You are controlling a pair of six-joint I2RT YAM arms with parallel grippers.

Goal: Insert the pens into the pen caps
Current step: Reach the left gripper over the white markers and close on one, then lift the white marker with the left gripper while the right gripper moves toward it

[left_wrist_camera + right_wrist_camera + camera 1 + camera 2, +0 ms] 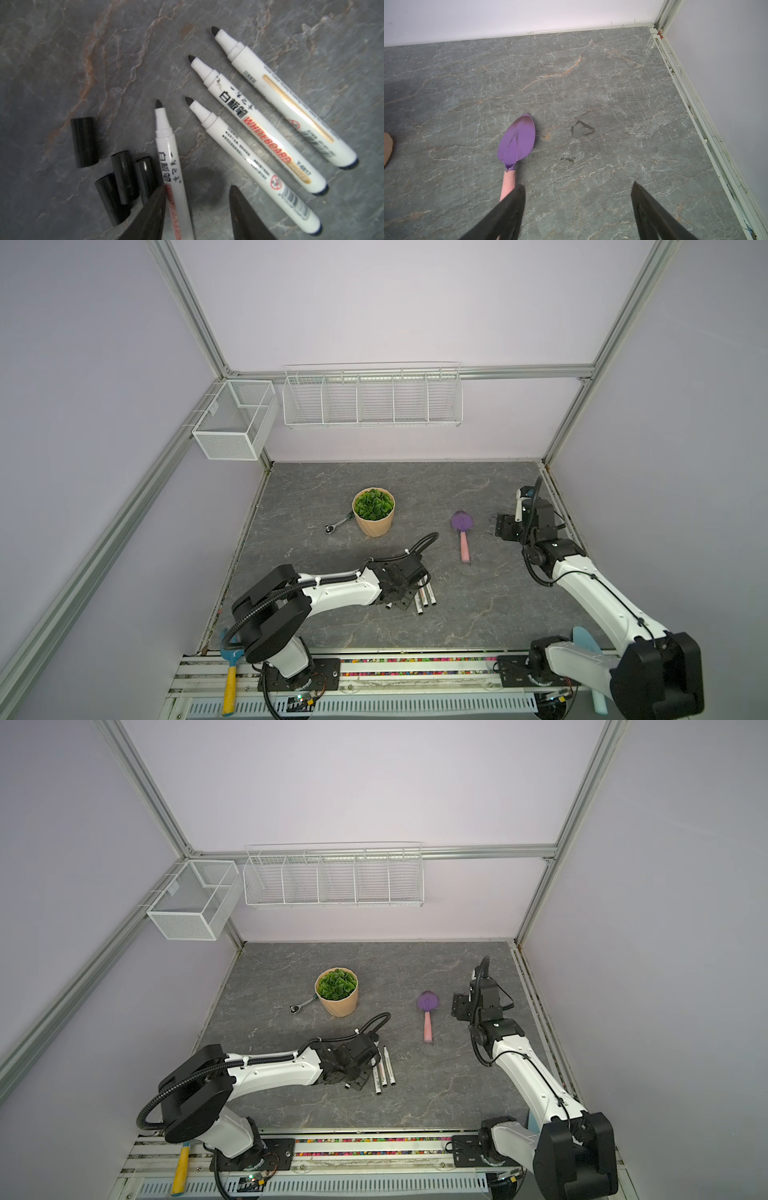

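Four pens [259, 133] and four pen caps [124, 176] lie apart on the table [62, 62] near the plant pot [374, 516], so we count none capped, while our left fingers [149, 214] straddle one pen half-open and our right fingers [508, 214] hang wide and empty.

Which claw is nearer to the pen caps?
Left. The left claw straddles a pen right beside the pen caps; the right claw hangs far across the table, by the purple scoop.

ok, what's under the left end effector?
Left wrist view: four uncapped white marker pens, four loose black plastic caps, grey stone tabletop. In both top views caps and one pen are covered.
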